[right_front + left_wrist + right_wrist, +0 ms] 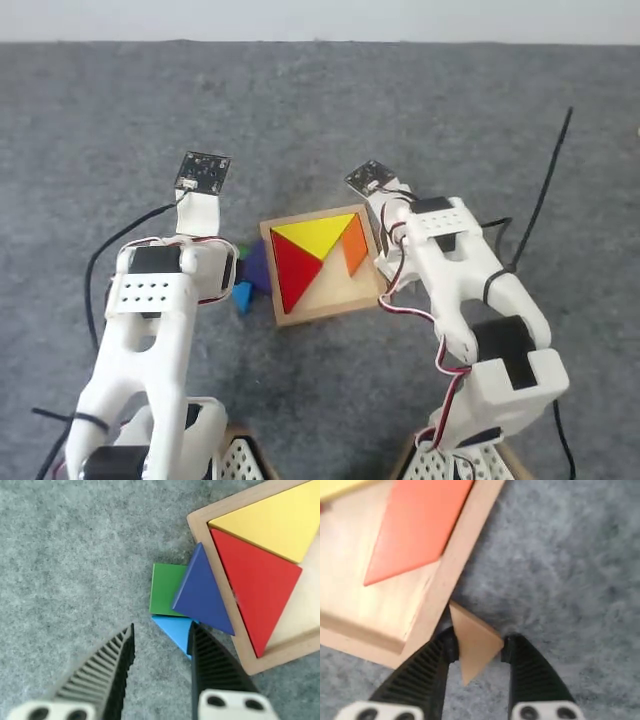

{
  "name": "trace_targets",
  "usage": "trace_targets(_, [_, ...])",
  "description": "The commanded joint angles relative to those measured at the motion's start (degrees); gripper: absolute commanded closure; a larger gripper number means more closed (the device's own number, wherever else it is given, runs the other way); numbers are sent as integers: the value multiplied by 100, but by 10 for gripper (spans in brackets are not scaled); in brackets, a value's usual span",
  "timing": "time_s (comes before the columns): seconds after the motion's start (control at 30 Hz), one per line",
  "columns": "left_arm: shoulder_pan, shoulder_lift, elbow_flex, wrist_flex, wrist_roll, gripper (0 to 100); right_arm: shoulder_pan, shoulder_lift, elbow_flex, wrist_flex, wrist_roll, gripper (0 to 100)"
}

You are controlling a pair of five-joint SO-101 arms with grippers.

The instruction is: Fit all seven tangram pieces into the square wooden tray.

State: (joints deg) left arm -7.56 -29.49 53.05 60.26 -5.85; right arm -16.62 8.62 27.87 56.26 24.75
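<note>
High view: the square wooden tray (328, 309) lies on coarse grey felt (300, 120), a pale wall (320, 20) behind, holding a yellow triangle (315, 237), red triangle (292, 272) and orange parallelogram (355, 245).

Left wrist view: the left gripper (161, 630), ridged, is spread wide and empty by a light-blue triangle (172, 630).

Right wrist view: the right gripper (477, 647) pinches a tan triangle (475, 640) just beside the tray.

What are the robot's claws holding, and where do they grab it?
The right gripper pinches a small tan wooden triangle, one finger on each side, beside the square wooden tray. The left gripper is open and holds nothing.
</note>
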Motion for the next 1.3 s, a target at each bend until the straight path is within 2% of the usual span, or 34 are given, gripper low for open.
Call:
trace_targets(0.0, [9,-35,-48,-123,-79,834,57,-57,-255,101,-114,952])
trace_targets(0.07, [9,-35,-48,-123,-79,834,101,-110,-413,171,-114,952])
trace_targets(0.2, [9,-35,-48,-123,-79,834,136,-453,-1231,1095,-62,952])
trace_targets(0.3, [9,-35,-48,-123,-79,834,66,-681,-2110,1763,448,952])
trace_targets(0.37, [9,-35,-48,-123,-79,834,-163,-690,-2593,2009,1152,952])
trace_targets(0.47, [9,-35,-40,-123,-79,834,-655,-532,-2901,2132,2769,952])
trace_targets(0.57, [9,-35,-40,-123,-79,834,-1103,-251,-2980,2062,4009,952])
trace_targets(0.7, [9,-35,-40,-123,-79,834,-1499,251,-3103,1763,4888,974])
trace_targets(0.97, [-35,-35,-66,-123,-79,834,-1851,1042,-3200,1745,5785,984])
trace_targets(1.07, [-35,-35,-48,-123,-79,834,-1877,1182,-3349,1719,5820,978])
trace_targets(1.27, [-18,-35,-48,-114,-79,834,-1833,1288,-3587,1719,5415,826])
